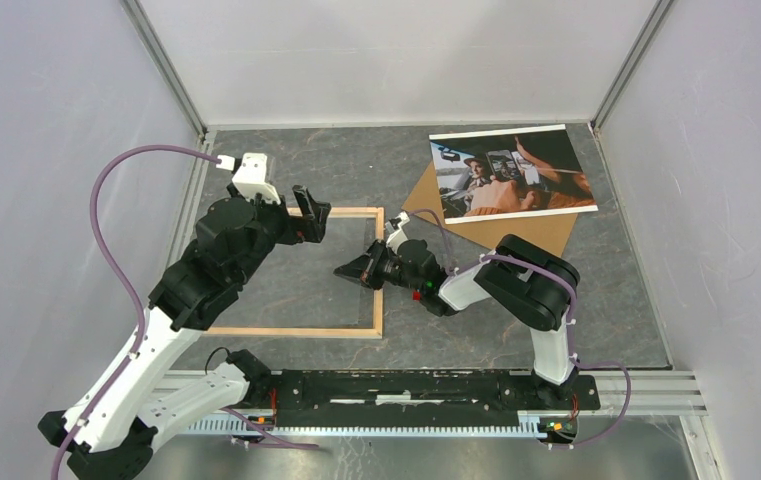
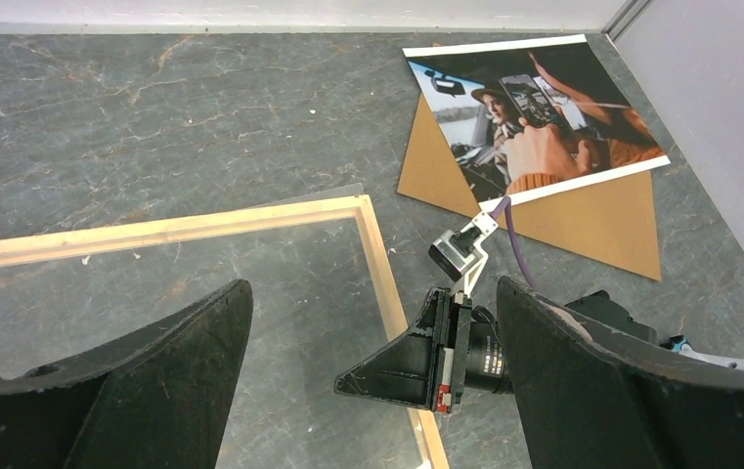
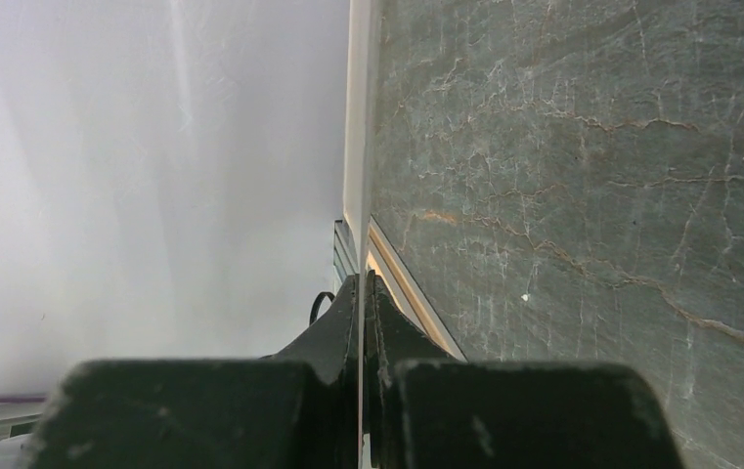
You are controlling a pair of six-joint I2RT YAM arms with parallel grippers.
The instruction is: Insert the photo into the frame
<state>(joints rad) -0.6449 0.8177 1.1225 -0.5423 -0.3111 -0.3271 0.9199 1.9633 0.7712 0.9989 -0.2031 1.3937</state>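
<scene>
The photo [image 1: 511,170] [image 2: 534,107] lies face up at the back right, partly over a brown backing board [image 1: 516,228] [image 2: 592,220]. The frame [image 1: 286,331] [image 2: 153,233] [image 3: 407,283] of thin light wooden slats lies flat left of centre. My left gripper [image 1: 311,215] [image 2: 372,288] hovers open over the frame's far slat, holding nothing. My right gripper [image 1: 356,270] [image 2: 358,379] [image 3: 363,293] reaches over the frame's right slat, turned on its side. It is shut on the edge of a thin clear pane [image 3: 360,391], which shows only faintly over the frame.
Grey walls close in the marbled table [image 1: 476,330] on the left, back and right. The right arm's elbow [image 1: 536,285] rises just in front of the backing board. A rail [image 1: 426,390] with both arm bases runs along the near edge.
</scene>
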